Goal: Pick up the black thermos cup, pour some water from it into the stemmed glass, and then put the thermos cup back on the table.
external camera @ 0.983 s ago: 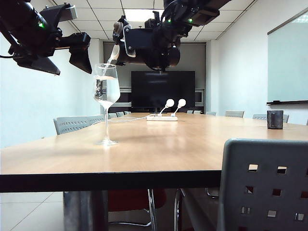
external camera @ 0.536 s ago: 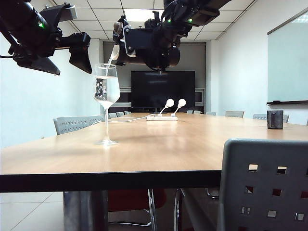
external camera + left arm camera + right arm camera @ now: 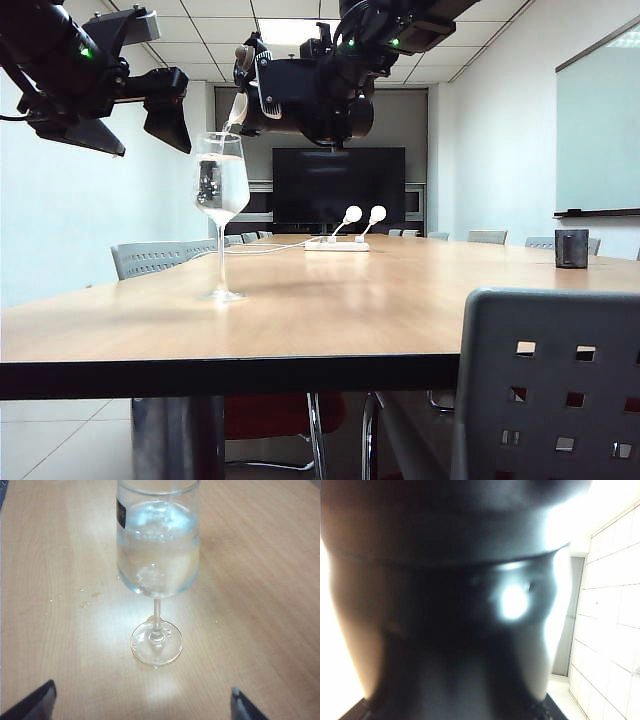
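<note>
Matte black thermos cup (image 3: 300, 100) tipped over stemmed glass (image 3: 221, 190), right pincer (image 3: 330, 95) clamping it, left pincer (image 3: 142, 705) spread wide.

stemmed glass (image 3: 157, 555): clear, glossy; table (image 3: 260, 580): light wood-grain; thermos cup (image 3: 445, 605): black

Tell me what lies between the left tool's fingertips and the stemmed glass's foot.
Only bare table, left wrist view; left tool open short of the stemmed glass.

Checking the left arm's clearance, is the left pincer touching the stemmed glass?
Apart. Left wrist view shows left pincer open, bare table between its fingertips and the stemmed glass.
</note>
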### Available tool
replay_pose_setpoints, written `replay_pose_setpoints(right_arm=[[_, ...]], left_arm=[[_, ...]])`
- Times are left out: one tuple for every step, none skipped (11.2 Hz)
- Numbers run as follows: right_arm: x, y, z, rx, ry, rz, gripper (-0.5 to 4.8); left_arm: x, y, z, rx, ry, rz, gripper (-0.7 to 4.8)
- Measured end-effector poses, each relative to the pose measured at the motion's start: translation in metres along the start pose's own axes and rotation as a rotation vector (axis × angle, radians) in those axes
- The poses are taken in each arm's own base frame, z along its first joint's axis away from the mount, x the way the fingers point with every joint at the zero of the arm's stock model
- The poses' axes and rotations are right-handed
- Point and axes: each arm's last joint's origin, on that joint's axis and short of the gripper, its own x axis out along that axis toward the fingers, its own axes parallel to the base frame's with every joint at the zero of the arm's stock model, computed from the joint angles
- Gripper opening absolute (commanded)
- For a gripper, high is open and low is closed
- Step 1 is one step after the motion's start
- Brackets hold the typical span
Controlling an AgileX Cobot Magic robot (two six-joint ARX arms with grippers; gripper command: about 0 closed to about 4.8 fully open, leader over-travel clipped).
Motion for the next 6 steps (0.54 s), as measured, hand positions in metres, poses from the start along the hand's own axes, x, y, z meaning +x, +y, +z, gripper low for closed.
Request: replay_pose_setpoints(right_arm=[[0.0000, 0.0000, 0.0000, 0.000, 0.000, 0.000, 2.83], [0.0000, 0.0000, 0.0000, 0.000, 0.000, 0.000, 2.83], [0.0000, 0.0000, 0.0000, 0.000, 0.000, 0.000, 2.83], [0.0000, -0.0002, 0.0000, 0.000, 0.000, -0.001, 2.83], [-0.0001, -0.0009, 0.0000, 0.000, 0.000, -0.006, 2.83], [-0.0001, -0.0012, 0.0000, -0.001, 0.000, -0.008, 2.83]], left_arm=[[0.0000, 0.0000, 0.0000, 0.000, 0.000, 0.000, 4.79], [0.0000, 0.0000, 0.0000, 0.000, 0.000, 0.000, 4.79], [0.0000, 0.0000, 0.0000, 0.000, 0.000, 0.000, 4.79], [0.0000, 0.0000, 0.0000, 0.000, 0.000, 0.000, 4.79], [0.0000, 0.0000, 0.0000, 0.000, 0.000, 0.000, 4.79], [0.0000, 0.0000, 0.0000, 0.000, 0.000, 0.000, 4.79]])
